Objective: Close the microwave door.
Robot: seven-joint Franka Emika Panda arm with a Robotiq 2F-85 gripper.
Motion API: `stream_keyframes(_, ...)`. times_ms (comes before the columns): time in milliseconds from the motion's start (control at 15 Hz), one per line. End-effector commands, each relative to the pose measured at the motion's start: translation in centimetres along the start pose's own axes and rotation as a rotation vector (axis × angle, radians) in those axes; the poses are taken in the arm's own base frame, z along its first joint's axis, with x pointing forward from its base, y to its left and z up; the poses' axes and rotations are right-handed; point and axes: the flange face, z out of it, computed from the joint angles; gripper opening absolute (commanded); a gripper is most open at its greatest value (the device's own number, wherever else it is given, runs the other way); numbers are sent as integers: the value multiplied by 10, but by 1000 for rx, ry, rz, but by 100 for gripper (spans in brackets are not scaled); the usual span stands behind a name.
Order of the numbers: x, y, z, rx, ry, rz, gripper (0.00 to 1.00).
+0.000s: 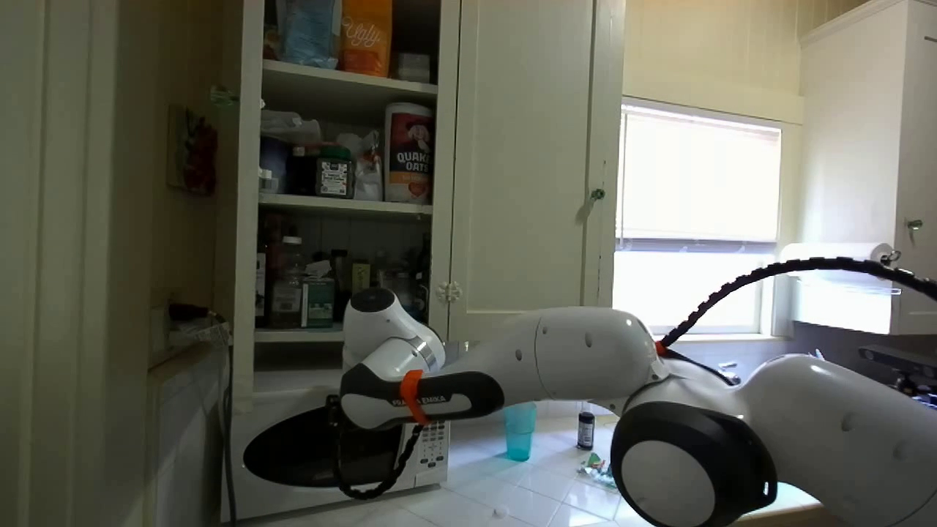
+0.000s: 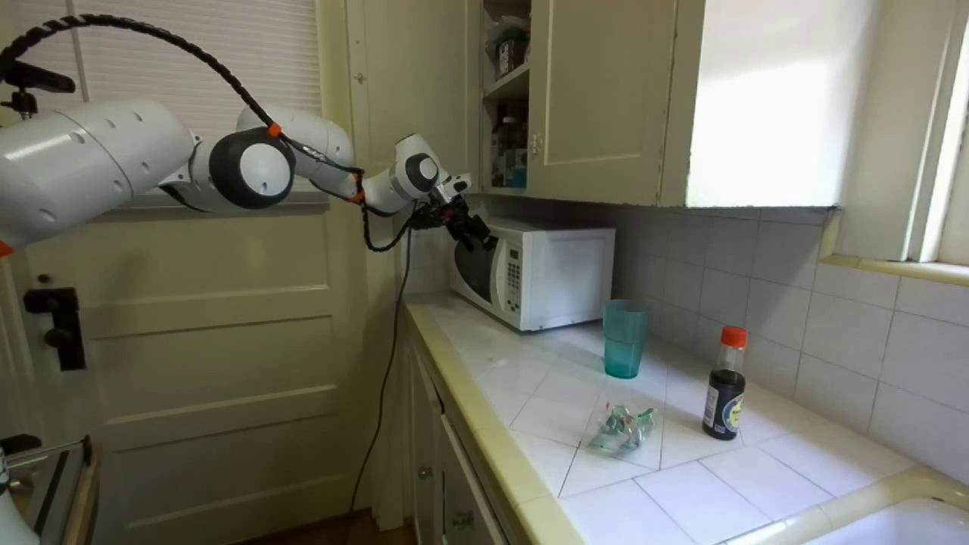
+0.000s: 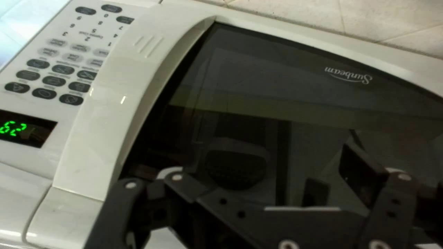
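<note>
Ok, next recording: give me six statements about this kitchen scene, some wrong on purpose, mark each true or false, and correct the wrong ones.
1. The microwave door bears the word Sunbeam. True.
2. That door stands wide open. False: it looks shut, in line with the button panel; whether it is fully latched does not show.
3. The gripper is open, close in front of that door. True.
4. A red-capped bottle stands upright on the tiled counter. True.
5. The cup on the counter lies on its side. False: the teal cup stands upright.
6. No characters are lit beside the door. False: green characters glow on the display.
</note>
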Motion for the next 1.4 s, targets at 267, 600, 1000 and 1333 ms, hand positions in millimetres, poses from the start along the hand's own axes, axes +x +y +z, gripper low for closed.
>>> stream_keyframes(267, 11, 2, 2, -62, 112, 138, 100)
stream_keyframes(600, 8, 2, 7, -121, 140, 183, 100)
stream_keyframes(1000, 4, 4, 12, -133, 108, 210, 100)
stream_keyframes(1333, 1, -22, -18, 40, -51, 157, 100)
